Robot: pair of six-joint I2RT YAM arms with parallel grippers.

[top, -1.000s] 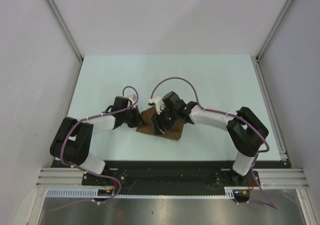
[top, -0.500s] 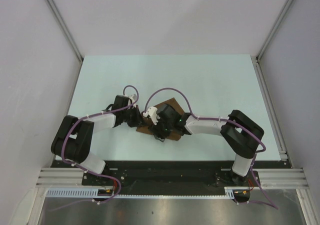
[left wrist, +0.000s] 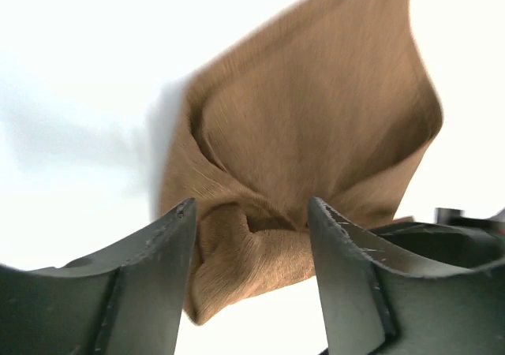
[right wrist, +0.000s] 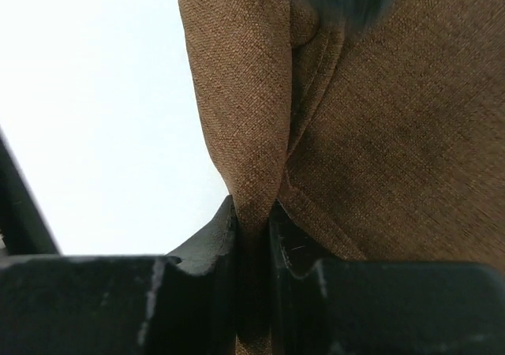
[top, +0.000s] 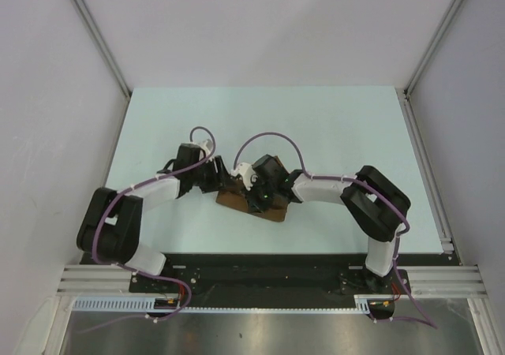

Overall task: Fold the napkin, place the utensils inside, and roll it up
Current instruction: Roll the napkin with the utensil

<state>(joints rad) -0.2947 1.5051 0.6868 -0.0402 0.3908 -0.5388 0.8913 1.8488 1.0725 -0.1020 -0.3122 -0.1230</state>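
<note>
Right jaws pinch a fold of the napkin; left jaws stand open, possibly touching it.

No text, label, brand mark, number or sign is legible in any view.
</note>
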